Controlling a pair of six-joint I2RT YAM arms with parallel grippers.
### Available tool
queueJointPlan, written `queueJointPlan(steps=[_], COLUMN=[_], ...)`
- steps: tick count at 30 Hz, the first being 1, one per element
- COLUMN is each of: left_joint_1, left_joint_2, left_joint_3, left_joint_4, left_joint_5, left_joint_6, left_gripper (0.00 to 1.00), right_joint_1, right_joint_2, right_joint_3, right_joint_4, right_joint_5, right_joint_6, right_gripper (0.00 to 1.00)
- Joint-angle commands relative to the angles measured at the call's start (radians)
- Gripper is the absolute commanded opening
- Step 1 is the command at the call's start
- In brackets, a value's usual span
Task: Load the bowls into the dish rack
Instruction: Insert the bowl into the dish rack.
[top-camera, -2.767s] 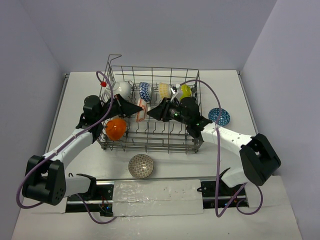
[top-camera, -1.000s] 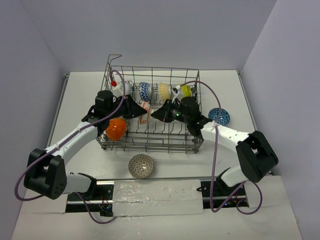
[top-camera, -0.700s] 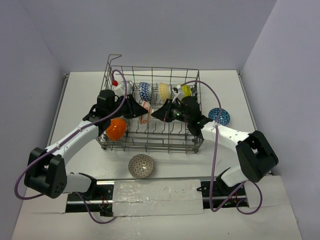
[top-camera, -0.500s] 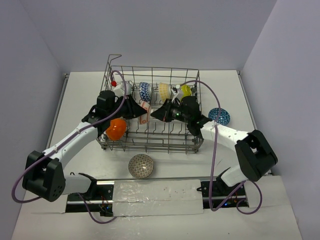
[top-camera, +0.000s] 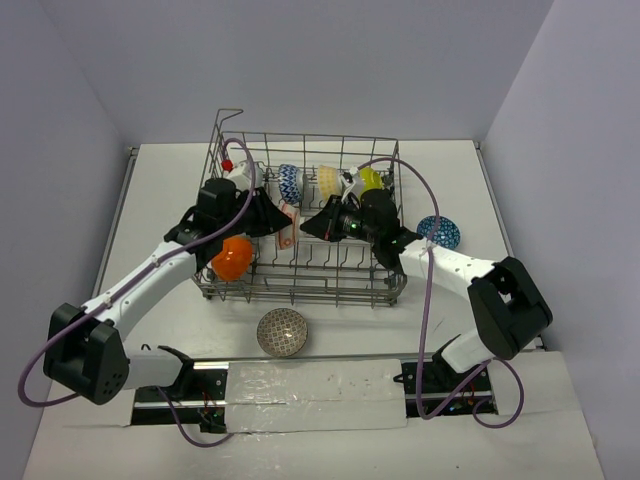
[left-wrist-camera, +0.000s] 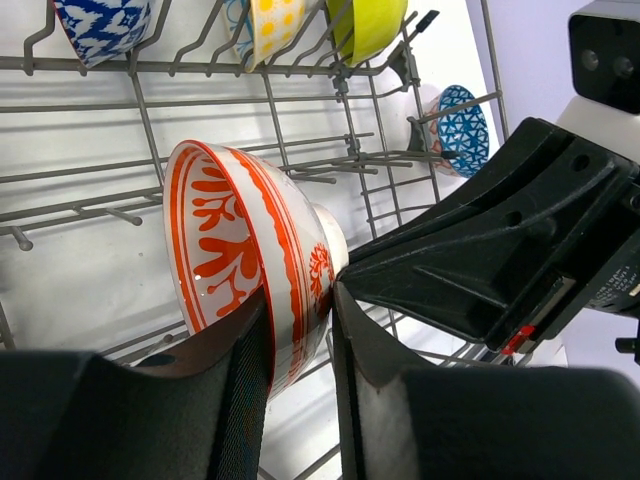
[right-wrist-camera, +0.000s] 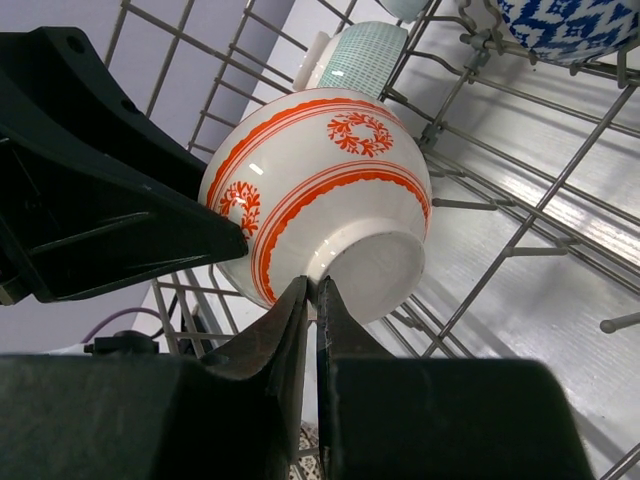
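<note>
A red-white bowl (top-camera: 288, 222) is held on edge above the tines of the grey wire dish rack (top-camera: 300, 288). My left gripper (top-camera: 274, 221) is part open over its rim (left-wrist-camera: 240, 250), one finger inside and one outside (left-wrist-camera: 298, 300). From the other side, my right gripper (top-camera: 309, 227) is shut on the bowl's foot ring (right-wrist-camera: 312, 285). White (top-camera: 243, 176), blue-white (top-camera: 290, 180), pale yellow (top-camera: 328, 180) and lime (top-camera: 371, 180) bowls stand along the rack's back row. An orange bowl (top-camera: 232, 257) sits at the rack's left end.
A grey patterned bowl (top-camera: 282, 331) lies on the table in front of the rack. A dark-blue patterned bowl (top-camera: 438, 232) lies to the rack's right. The rack's raised corner loop (top-camera: 228, 115) stands at the back left. Both arms reach over the rack walls.
The left arm has reached further into the rack and its jaws have eased slightly wider on the red-white bowl. The right gripper has closed on the foot ring.
</note>
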Motion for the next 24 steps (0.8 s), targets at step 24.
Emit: queueJointPlan(steps=[24], left_joint_1=[0.001], left_joint_2=[0.142], left_joint_3=[0.041], left_joint_4=[-0.251], left_joint_5=[-0.287], left_joint_6=[0.042], left_gripper=[0.36], right_joint_1=[-0.018], right_joint_2=[-0.001], right_joint_3=[0.117], right_joint_4=[0.046], right_joint_5=[-0.083], right_joint_6=[-0.059], right_gripper=[0.02])
